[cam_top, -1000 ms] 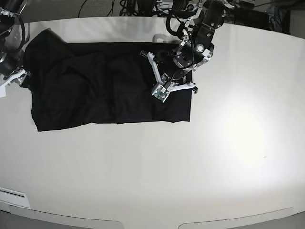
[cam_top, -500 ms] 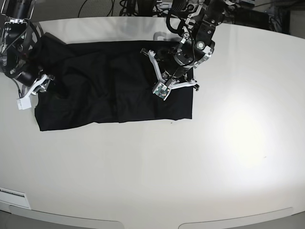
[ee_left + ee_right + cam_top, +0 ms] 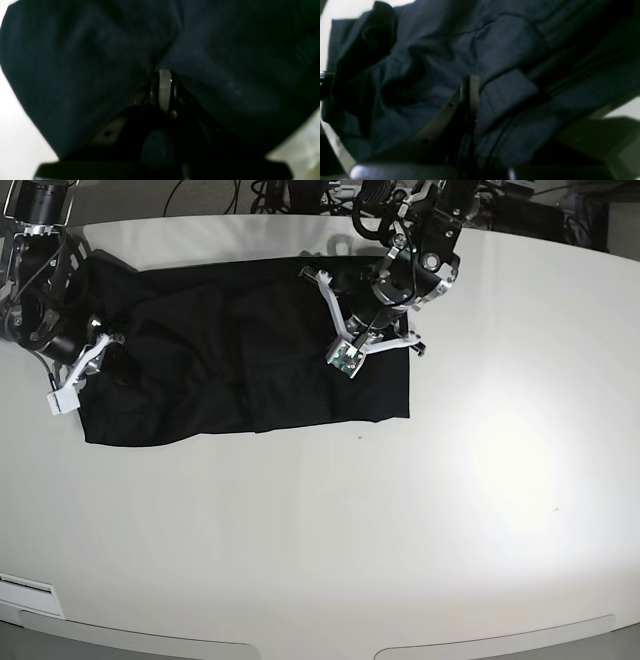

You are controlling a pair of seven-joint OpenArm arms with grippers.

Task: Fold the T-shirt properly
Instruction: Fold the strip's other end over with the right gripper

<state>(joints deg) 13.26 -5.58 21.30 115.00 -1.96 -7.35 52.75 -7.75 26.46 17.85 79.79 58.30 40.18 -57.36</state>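
Black T-shirt (image 3: 230,355) is held up spread w/ wrinkles over the far left part of the white table (image 3: 400,520), long side running left-right. Left gripper (image 3: 162,82) is clenched on a bunched fold of the shirt near its right end, cloth puckered around the tips. Right gripper (image 3: 470,92) is at the shirt's left edge, fingers closed on a fold of fabric. Cloth heaped and creased round both.

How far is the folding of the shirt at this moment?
The shirt already hangs as a long band above the table. Both pincers, left and right, appear shut on its two ends. The crosswise folds are not yet made.
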